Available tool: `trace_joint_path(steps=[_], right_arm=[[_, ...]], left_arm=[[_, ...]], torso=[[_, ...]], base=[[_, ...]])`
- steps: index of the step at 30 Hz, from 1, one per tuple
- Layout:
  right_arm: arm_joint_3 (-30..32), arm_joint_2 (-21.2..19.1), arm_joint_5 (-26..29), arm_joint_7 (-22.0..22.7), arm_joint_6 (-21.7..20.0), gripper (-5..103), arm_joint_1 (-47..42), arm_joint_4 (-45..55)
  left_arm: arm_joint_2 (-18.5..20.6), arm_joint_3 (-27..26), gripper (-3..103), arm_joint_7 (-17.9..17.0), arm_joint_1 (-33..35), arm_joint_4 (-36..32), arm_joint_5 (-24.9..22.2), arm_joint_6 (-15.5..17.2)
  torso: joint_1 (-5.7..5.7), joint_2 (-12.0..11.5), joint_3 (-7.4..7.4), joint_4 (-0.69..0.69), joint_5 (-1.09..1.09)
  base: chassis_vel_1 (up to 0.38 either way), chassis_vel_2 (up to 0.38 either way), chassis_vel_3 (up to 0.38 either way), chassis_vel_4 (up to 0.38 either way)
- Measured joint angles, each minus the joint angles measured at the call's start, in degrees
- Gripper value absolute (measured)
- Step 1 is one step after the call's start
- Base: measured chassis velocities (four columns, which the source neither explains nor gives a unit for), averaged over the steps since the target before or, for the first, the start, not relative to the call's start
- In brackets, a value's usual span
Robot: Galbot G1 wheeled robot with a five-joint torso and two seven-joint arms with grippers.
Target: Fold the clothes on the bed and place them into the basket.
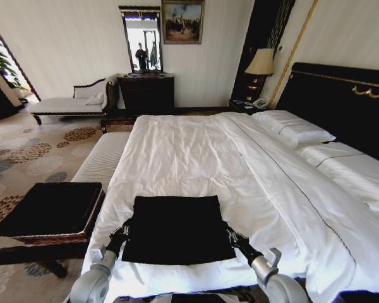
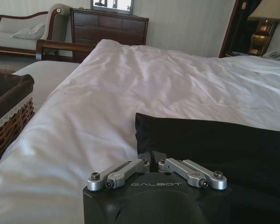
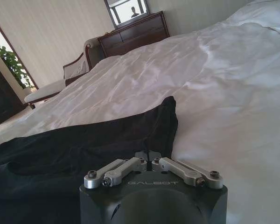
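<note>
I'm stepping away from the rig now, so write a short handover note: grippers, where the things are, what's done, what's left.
Left gripper: shut on the T-shirt's left edge.
Right gripper: shut on the T-shirt's right edge.
T-shirt: a dark, roughly rectangular shape lying flat near the foot of the bed, lettering hidden, apparently part folded.
Basket: on a stand beside the bed, on the robot's left, with no garment in it.
Done: shirt laid out, both side edges pinched.
Left: finish folding, then carry the shirt to the basket.
</note>
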Motion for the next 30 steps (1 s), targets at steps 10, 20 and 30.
trace_joint_path(steps=[10, 20, 30], right_arm=[[0.3, 1.3, -0.3, 0.0, 0.0, 0, -2.5, 2.0], [2.0, 0.9, -0.1, 0.0, 0.1, 0, -5.2, 4.5], [2.2, 1.2, -1.8, -0.3, 0.8, 0, -7.7, 5.4]], left_arm=[[-0.2, -1.4, 2, 0.2, 3.0, -1.7, 0.2, -0.3], [0.4, -4.3, 2, 0.6, 5.9, -2.8, -0.2, -0.4], [-0.5, -2.6, 2, 0.0, 4.8, -2.6, 1.1, -0.4]], torso=[[0.0, 0.0, 0.0, 0.0, 0.0], [-0.01, 0.0, 0.0, 0.0, 0.0], [0.0, 0.0, 0.0, 0.0, 0.0]], base=[[0.0, 0.0, 0.0, 0.0], [0.0, 0.0, 0.0, 0.0], [0.0, 0.0, 0.0, 0.0]])
